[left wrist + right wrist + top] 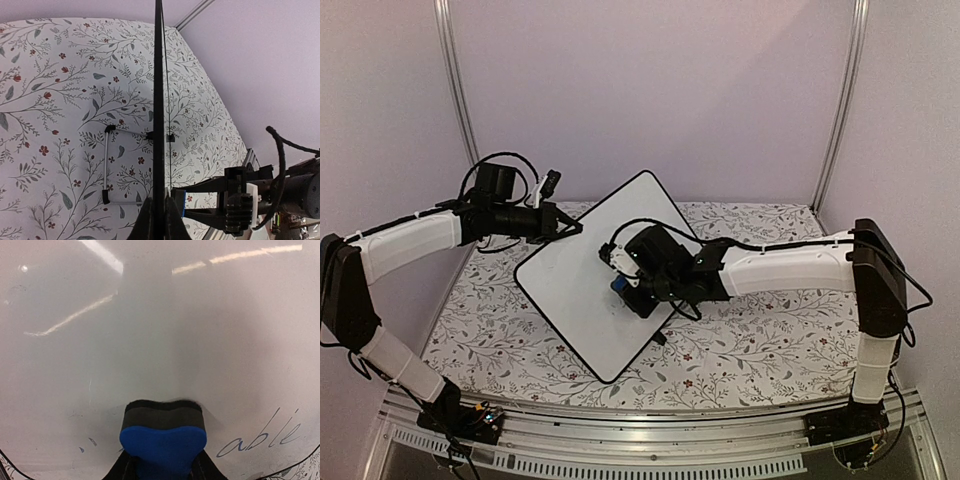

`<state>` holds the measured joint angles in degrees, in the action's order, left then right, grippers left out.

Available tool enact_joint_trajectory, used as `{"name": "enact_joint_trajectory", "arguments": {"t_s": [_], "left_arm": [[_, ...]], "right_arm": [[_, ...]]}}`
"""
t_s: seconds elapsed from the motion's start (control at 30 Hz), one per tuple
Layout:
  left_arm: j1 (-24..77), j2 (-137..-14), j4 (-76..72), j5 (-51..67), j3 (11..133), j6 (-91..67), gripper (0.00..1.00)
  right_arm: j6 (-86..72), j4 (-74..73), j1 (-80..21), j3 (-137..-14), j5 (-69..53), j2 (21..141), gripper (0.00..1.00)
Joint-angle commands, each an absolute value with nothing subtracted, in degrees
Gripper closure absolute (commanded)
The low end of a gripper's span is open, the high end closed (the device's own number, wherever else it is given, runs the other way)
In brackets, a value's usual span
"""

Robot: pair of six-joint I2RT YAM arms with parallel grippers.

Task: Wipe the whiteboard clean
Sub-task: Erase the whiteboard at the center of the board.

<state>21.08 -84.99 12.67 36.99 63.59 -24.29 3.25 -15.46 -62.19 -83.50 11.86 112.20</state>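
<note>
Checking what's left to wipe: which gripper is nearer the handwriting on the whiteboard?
Right. The right gripper presses the blue eraser on the whiteboard just beside the handwriting; the left gripper clamps the board's rim, farther off.

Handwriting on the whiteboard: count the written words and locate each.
1. The word able sits beside the blue eraser near the edge of the whiteboard in the right wrist view. The eraser may hide more.

The glossy whiteboard (160, 330), streaked with light reflections, fills the view, and at bottom centre two dark fingers (119, 472) clamp a blue eraser (163, 440) whose dark felt face presses against it, with faint handwriting (265, 437) reading "able" at lower right and flowered bench (308, 471) beyond the rim.
</note>
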Motion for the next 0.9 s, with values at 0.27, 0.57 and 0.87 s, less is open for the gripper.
{"name": "enact_joint_trajectory", "arguments": {"t_s": [0.27,0.57,0.87], "left_arm": [[21.09,-85.63,11.72,36.06,62.94,-21.86,1.0],[21.05,-85.58,11.72,36.03,62.94,-21.87,1.0],[21.01,-85.65,11.69,35.95,62.94,-21.85,1.0]], "right_arm": [[2.91,-14.78,-65.79,-76.25,9.18,111.59,0.69],[2.07,-14.82,-66.44,-73.51,9.49,110.22,0.69],[3.16,-14.85,-66.46,-79.41,9.88,111.53,0.69]]}}
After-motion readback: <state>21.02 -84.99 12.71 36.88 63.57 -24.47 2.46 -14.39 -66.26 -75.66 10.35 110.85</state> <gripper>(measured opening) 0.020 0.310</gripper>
